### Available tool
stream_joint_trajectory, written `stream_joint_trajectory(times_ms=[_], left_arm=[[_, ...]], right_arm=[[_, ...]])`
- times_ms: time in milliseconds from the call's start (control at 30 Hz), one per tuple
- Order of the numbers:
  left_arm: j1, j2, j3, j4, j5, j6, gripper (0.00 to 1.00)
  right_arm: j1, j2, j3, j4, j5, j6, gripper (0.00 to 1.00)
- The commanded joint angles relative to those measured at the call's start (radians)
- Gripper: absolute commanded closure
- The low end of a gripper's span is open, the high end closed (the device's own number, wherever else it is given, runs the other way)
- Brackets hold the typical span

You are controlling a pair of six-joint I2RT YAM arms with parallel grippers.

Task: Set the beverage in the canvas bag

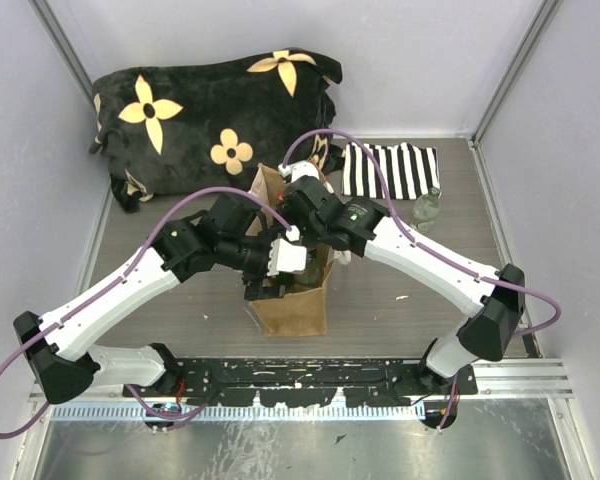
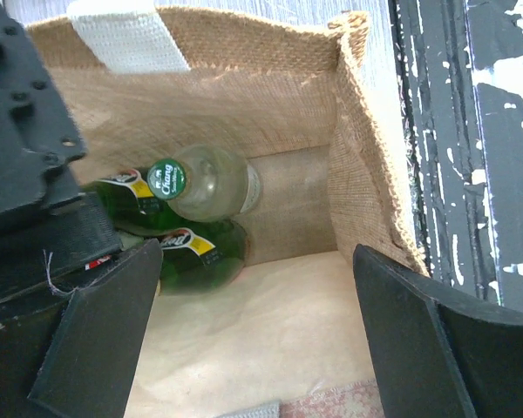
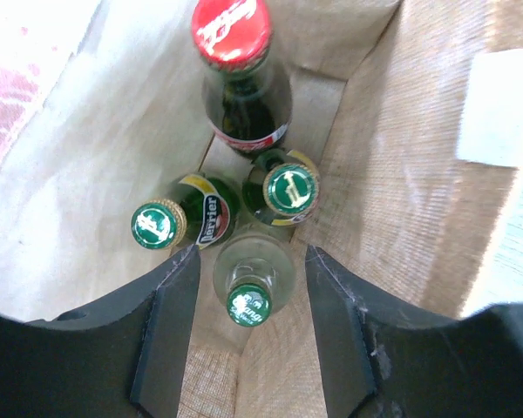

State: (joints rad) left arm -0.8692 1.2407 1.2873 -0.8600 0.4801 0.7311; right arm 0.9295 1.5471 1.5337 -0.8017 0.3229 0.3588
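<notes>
The left gripper (image 2: 254, 261) hangs spread wide, empty, over the tan-brown woven canvas bag (image 1: 298, 312) with cream handles standing mid-table; inside, a clear glass green-capped bottle (image 3: 247, 305) stands upright among three darker glass bottles (image 3: 244, 104), between the parted fingers of the right gripper (image 3: 252, 258)

You can read "Perrier" on the label of the green bottle (image 3: 211, 218) standing in the canvas bag (image 3: 401, 174); "Chang" on the green cap (image 2: 167, 178) of the clear bottle (image 2: 218, 187); the white script on the red cap (image 3: 232, 30) is too blurred to read.
</notes>
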Motion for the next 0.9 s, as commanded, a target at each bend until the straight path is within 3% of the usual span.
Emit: stream_joint_trajectory(times_ms=[0,300,533,733,867], left_arm=[[-0.025,0.003,0.024,0.030,0.004,0.064,0.02],[-0.046,-0.012,0.025,0.031,-0.007,0.096,0.02],[0.002,0.017,0.067,0.154,-0.149,0.087,0.02],[0.198,0.130,0.287,0.051,-0.002,-0.116,0.02],[0.231,0.135,0.398,-0.142,0.136,-0.146,0.02]], right_arm=[[-0.035,-0.074,0.055,0.011,0.113,0.034,0.43],[-0.253,-0.139,0.035,-0.013,0.119,0.064,0.43],[-0.385,-0.184,0.020,-0.040,0.108,0.030,0.42],[-0.457,-0.227,-0.034,-0.054,0.097,0.021,0.42],[-0.514,-0.262,-0.095,-0.053,0.071,0.017,0.42]])
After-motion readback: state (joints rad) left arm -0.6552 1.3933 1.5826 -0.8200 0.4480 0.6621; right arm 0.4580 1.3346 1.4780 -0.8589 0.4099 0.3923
